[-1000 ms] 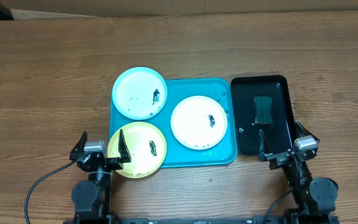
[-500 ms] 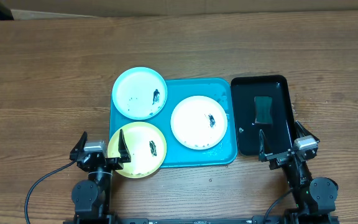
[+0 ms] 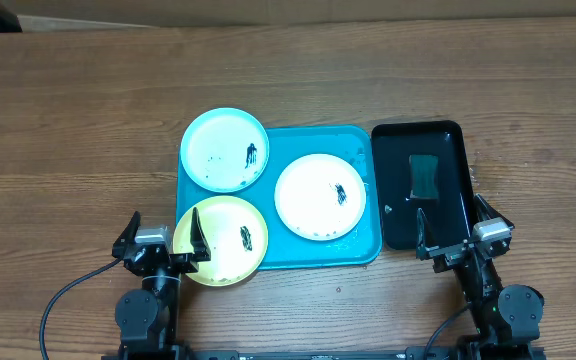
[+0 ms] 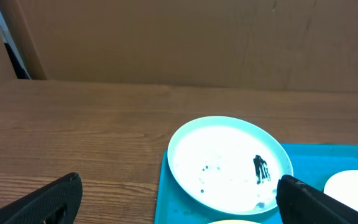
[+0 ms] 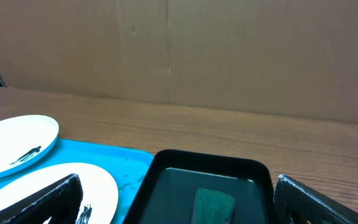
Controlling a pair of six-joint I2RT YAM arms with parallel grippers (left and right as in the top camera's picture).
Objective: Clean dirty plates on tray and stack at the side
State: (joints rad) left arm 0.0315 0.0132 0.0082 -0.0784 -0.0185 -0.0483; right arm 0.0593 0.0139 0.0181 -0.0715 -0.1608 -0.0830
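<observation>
A large turquoise rectangular plastic tray point(image 3: 298, 140) with a raised rim is lying in the middle of the brown wooden bench point(image 3: 68, 120). Three round plastic plates are resting on it. The light blue plate point(image 3: 225, 150) is sitting at the tray's far left corner, with its rim hanging out over the bench. The yellow-green plate point(image 3: 223, 252) is sitting at the near left corner and is likewise overhanging the tray's edge. The white plate point(image 3: 320, 197) is lying wholly inside the tray on its right half. Each plate is carrying a dark green-black smear on its right part, along with a few small specks.

A smaller glossy black rectangular tray point(image 3: 393, 200) is lying just beside the turquoise one on its right. It is holding a dark green rectangular sponge point(image 3: 426, 177).

The left claw point(image 3: 165, 214) is hovering at the near edge of the bench, its jaws standing wide apart and gripping nothing. Seen from overhead, one of its fingers is crossing the yellow-green plate's left rim; whether it is touching the plate I cannot tell. The right claw point(image 3: 449, 206) is hovering at the near end of the black tray, also spread wide and holding nothing.
</observation>
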